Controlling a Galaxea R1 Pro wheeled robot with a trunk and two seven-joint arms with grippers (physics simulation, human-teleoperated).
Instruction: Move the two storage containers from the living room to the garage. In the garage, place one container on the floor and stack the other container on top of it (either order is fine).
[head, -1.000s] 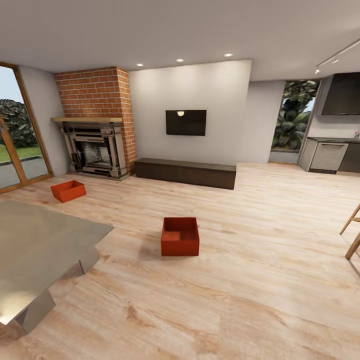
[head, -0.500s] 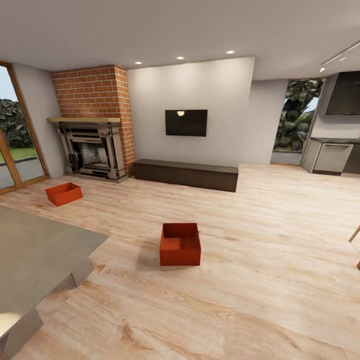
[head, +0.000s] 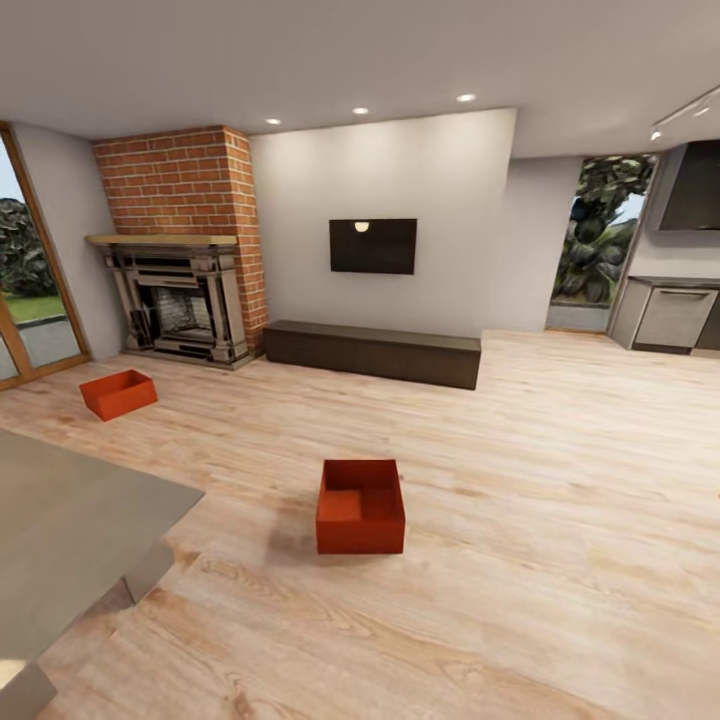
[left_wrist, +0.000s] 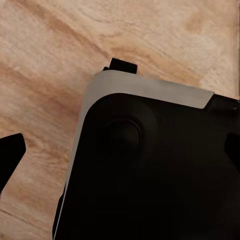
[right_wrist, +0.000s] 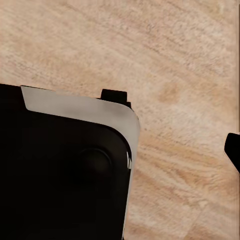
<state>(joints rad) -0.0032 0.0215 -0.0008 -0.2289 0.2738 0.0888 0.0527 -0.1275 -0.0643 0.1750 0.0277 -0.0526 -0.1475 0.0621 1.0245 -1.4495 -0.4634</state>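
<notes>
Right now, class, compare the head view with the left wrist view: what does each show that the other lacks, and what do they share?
Head view: two red-orange open-top boxes, the nearer container mid-floor, the farther container near the brick fireplace, plus a wall television and a long dark bench.
Left wrist view: a black, grey-edged robot body part close up.
Both: the light wood-plank floor.

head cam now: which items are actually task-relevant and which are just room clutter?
Task things:
- near storage container, open-top, on the wood floor
- far storage container, on the wood floor near the fireplace

Just there:
- brick fireplace
- wall TV
- low dark bench under it
- grey table
- kitchen cabinets
</notes>
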